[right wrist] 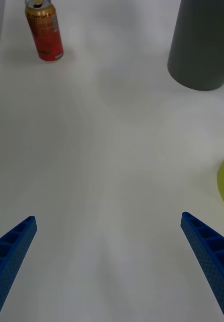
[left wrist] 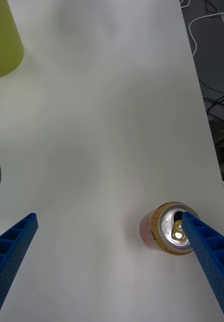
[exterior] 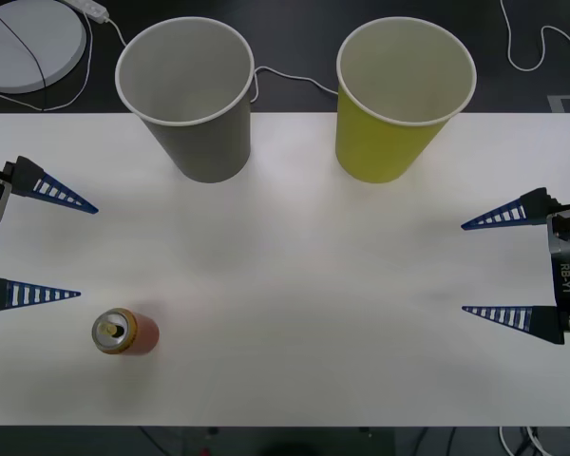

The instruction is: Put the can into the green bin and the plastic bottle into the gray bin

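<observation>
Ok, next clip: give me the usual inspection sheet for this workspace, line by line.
Surface: white table, no spills seen.
Job's things: can upright near the robot's left front; gray bin and green bin upright, side by side at the far edge, apart; no plastic bottle seen.
Clutter: nothing seen.
Grippers: left gripper open beside the can, holding nothing; right gripper open at the table's right side, holding nothing.
Cables: white cable behind the bins, off the table.
Surroundings: round white disc on the dark floor beyond.
</observation>
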Controlling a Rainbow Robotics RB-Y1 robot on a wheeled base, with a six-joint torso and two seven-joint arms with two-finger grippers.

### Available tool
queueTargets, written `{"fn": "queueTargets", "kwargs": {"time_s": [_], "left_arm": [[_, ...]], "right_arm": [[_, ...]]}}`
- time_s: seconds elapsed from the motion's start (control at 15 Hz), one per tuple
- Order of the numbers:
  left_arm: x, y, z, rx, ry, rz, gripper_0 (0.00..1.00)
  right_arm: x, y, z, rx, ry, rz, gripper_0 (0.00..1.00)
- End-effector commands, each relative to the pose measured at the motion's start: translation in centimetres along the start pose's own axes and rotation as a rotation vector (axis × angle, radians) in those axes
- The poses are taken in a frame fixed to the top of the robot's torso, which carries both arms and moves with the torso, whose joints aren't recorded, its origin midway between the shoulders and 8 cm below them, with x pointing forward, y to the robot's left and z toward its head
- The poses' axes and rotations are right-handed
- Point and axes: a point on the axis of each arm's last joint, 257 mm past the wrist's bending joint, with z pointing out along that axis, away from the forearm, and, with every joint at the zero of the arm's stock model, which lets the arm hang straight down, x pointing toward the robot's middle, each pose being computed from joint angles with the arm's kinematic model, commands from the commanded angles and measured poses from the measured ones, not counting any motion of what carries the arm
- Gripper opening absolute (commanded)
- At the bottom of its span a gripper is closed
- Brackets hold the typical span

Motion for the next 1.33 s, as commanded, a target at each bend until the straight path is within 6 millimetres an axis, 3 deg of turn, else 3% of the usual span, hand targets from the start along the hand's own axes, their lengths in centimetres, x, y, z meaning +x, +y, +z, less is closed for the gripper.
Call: {"fn": "queueTargets", "kwargs": {"time_s": [0.07, 0.27, 0.73, 1.33], "left_arm": [[0.0, 0.0, 0.0, 0.000, 0.000, 0.000, 1.00], [0.2, -0.8, 0.6, 0.026, -0.003, -0.010, 1.00], [0.0, -0.9, -0.6, 0.045, -0.076, -0.068, 1.00], [6.0, -3.3, -0.7, 0.038, -0.239, -0.073, 1.00]], "right_arm": [[0.0, 0.0, 0.0, 0.000, 0.000, 0.000, 1.00], [0.0, 0.0, 0.0, 0.000, 0.000, 0.000, 1.00], [0.0, 0.0, 0.0, 0.000, 0.000, 0.000, 1.00], [0.0, 0.0, 0.0, 0.000, 0.000, 0.000, 1.00]]}}
